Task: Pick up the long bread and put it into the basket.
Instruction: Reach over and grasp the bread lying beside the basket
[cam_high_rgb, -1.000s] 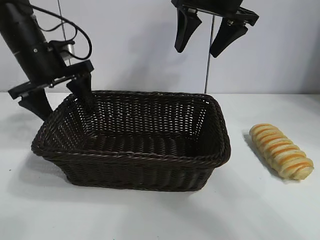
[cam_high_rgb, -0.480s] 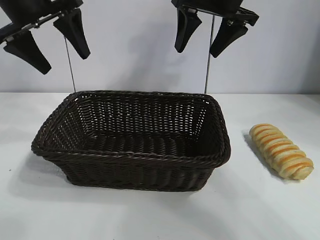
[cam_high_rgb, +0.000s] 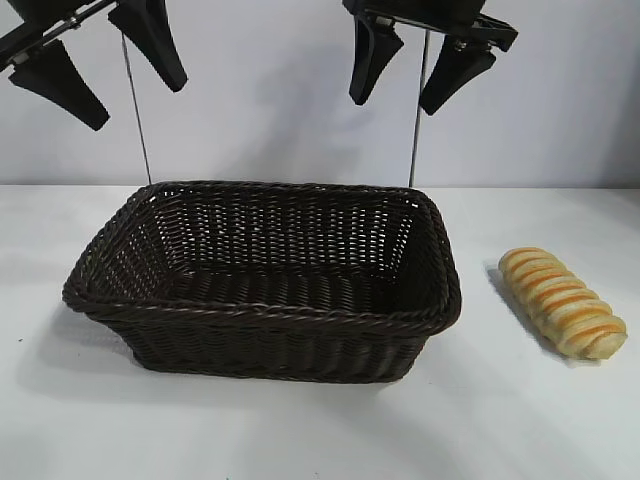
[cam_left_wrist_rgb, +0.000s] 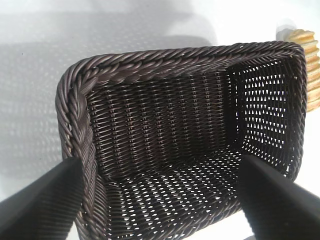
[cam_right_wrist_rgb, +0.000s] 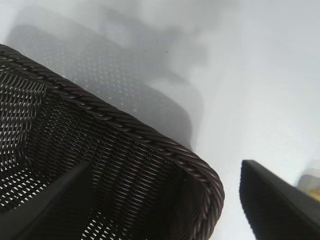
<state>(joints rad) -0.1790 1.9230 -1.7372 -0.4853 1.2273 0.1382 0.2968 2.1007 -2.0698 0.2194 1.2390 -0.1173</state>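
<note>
The long bread (cam_high_rgb: 563, 302), golden-yellow with orange-brown ridges, lies on the white table to the right of the basket (cam_high_rgb: 430, 305). The dark brown wicker basket stands in the middle and is empty. My left gripper (cam_high_rgb: 100, 72) hangs open and empty high above the basket's left end. My right gripper (cam_high_rgb: 418, 78) hangs open and empty high above the basket's back right corner. The left wrist view looks down into the basket (cam_left_wrist_rgb: 105, 75), with the bread (cam_left_wrist_rgb: 311, 65) past its far end. The right wrist view shows a basket corner (cam_right_wrist_rgb: 200, 170) and a sliver of bread (cam_right_wrist_rgb: 315, 186).
The white table (cam_high_rgb: 320, 430) spreads around the basket. A plain pale wall stands behind, with two thin upright rods (cam_high_rgb: 412, 130) at the back.
My left gripper has risen from beside the basket's left rim to high above it. The right gripper, basket and bread have not moved.
</note>
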